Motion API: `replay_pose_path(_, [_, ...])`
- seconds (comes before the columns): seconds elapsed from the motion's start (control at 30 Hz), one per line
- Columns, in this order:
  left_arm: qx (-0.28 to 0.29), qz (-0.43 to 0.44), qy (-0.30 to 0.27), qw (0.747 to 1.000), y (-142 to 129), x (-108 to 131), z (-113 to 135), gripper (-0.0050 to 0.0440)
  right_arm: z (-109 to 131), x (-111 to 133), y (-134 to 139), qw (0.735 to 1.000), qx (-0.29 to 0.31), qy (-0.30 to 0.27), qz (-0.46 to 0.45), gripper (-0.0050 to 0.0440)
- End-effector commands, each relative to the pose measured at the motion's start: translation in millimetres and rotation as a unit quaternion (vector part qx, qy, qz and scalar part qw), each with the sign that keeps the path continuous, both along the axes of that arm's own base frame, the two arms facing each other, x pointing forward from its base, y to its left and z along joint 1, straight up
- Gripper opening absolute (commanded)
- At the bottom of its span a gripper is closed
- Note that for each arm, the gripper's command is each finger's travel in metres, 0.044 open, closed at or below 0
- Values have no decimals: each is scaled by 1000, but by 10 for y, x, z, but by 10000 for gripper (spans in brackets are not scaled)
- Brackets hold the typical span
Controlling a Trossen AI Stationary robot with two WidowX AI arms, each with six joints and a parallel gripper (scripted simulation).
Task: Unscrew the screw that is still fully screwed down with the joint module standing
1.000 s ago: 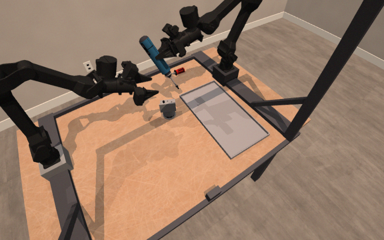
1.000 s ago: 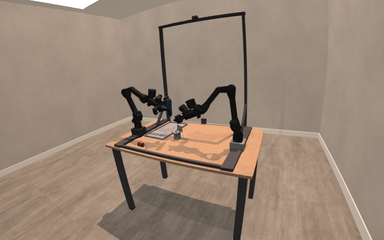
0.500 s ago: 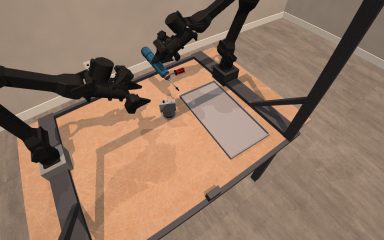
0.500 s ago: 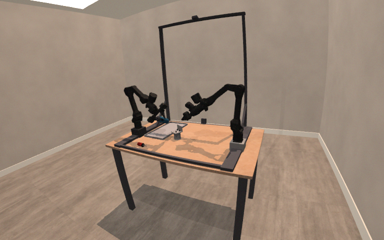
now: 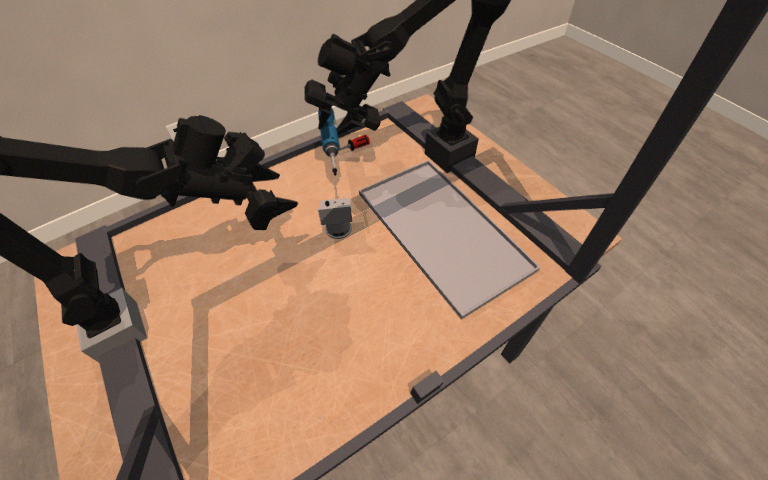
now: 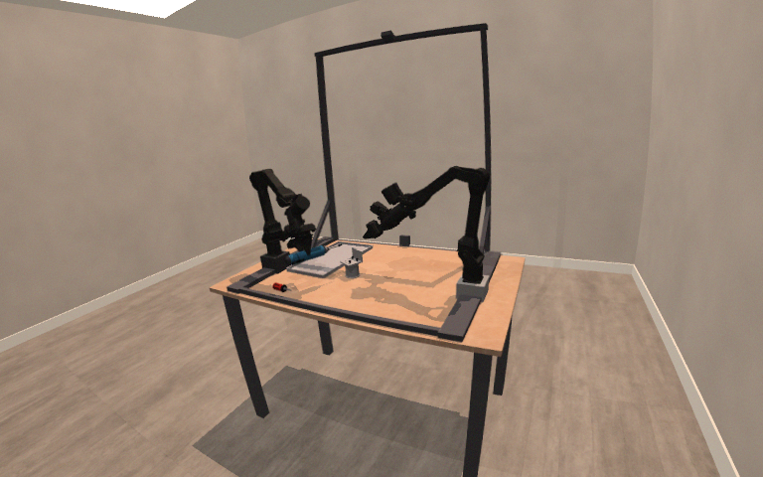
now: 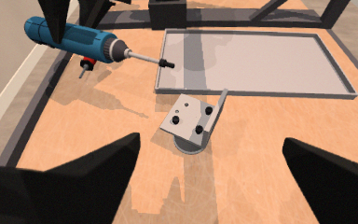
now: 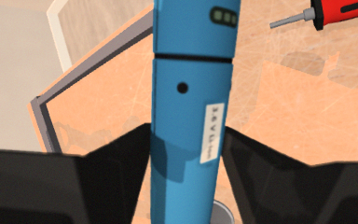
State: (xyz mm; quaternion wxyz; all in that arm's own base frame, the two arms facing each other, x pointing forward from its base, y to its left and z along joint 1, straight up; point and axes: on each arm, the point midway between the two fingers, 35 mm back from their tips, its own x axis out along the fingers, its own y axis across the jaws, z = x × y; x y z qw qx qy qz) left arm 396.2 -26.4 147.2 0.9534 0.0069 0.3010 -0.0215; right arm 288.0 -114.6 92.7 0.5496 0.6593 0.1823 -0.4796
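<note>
The joint module (image 5: pixel 338 224) stands upright on the table with its grey L-shaped bracket (image 7: pixel 192 119) on top. In the left wrist view, three black screw heads (image 7: pixel 175 119) stand up from the bracket plate, and a smaller dark spot (image 7: pixel 186 105) sits low near its far corner. My right gripper (image 5: pixel 328 121) is shut on the blue electric screwdriver (image 5: pixel 329 138), which hangs in the air behind the module with its bit (image 7: pixel 166 63) pointing down toward it, clear of the bracket. My left gripper (image 5: pixel 272 191) is open and empty, hovering beside and above the module.
A red hand screwdriver (image 5: pixel 358 141) lies near the table's back edge behind the blue tool. A shallow grey tray (image 5: pixel 447 234) lies beside the module. The dark table frame and the right arm's base (image 5: pixel 450 148) stand beyond the tray.
</note>
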Motion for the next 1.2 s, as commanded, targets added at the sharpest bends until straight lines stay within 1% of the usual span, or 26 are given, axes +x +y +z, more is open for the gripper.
replay_pose_path(0.0, [-1, 1, -11, 1000, -6, 5, 86, 440, 70, -35, -89, 996, 38, 2, -82, 162])
replay_pose_path(0.17, [-1, 0, -11, 1000, -4, 13, 83, 440, -110, -296, -119, 971, 99, 45, -212, 162])
replay_pose_path(0.27, [-1, 0, -11, 1000, -4, 13, 83, 440, -237, -434, -50, 949, 134, 75, -276, 162])
replay_pose_path(0.4, [-1, 0, -11, 1000, -4, 13, 83, 440, -360, -515, -27, 911, 176, 94, -360, 162])
replay_pose_path(0.43, [-1, 0, -11, 1000, -4, 13, 83, 440, -454, -570, 33, 905, 185, 112, -367, 162])
replay_pose_path(0.5, [-1, 0, -11, 1000, -4, 13, 83, 440, -454, -570, 33, 905, 185, 112, -367, 162])
replay_pose_path(0.6, [-1, 0, -11, 1000, -4, 13, 83, 440, -606, -644, 125, 886, 206, 145, -389, 162])
replay_pose_path(0.67, [-1, 0, -11, 1000, -4, 13, 83, 440, -609, -657, 112, 874, 212, 148, -412, 162])
replay_pose_path(0.7, [-1, 0, -11, 1000, -4, 13, 83, 440, -625, -695, 112, 863, 215, 154, -430, 162])
replay_pose_path(0.77, [-1, 0, -11, 1000, -4, 13, 83, 440, -637, -741, 102, 850, 215, 160, -453, 162])
replay_pose_path(0.9, [-1, 0, -11, 1000, -4, 13, 83, 440, -645, -780, 97, 838, 216, 165, -472, 162])
replay_pose_path(1.17, [-1, 0, -11, 1000, -4, 13, 83, 440, -625, -771, 99, 840, 217, 161, -471, 162])
